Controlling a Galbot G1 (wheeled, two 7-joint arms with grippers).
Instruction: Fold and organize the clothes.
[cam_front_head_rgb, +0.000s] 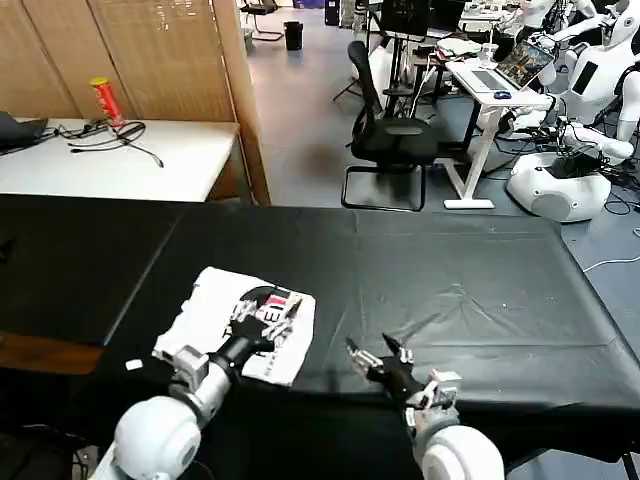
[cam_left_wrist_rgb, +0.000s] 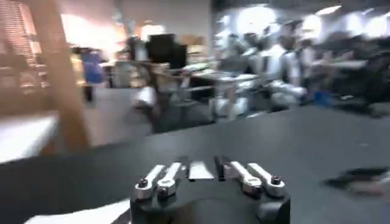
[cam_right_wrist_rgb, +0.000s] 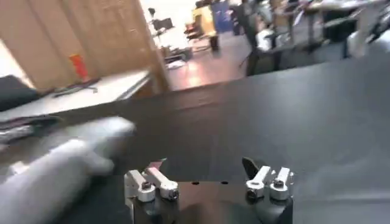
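Folded T-shirt (cam_front_head_rgb: 240, 322) lies in the lower left of my head view, on the black table (cam_front_head_rgb: 450, 290), with its black-and-red logo print facing up near its right edge. My left gripper (cam_front_head_rgb: 262, 318) sits right over that print; from the head view I cannot tell whether it touches the cloth. In the left wrist view the left gripper (cam_left_wrist_rgb: 207, 170) has its fingers drawn close together with nothing I can see between them, and a strip of white cloth (cam_left_wrist_rgb: 79, 214) is cut off at the lower left corner there. Further right in the head view, my right gripper (cam_front_head_rgb: 378, 356) hovers low over bare black table near the front edge, well apart from the shirt, its fingers spread. The right wrist view shows the right gripper (cam_right_wrist_rgb: 204, 167) spread wide with nothing in it, and a pale blurred shape (cam_right_wrist_rgb: 55, 170) at the left that I cannot make out.
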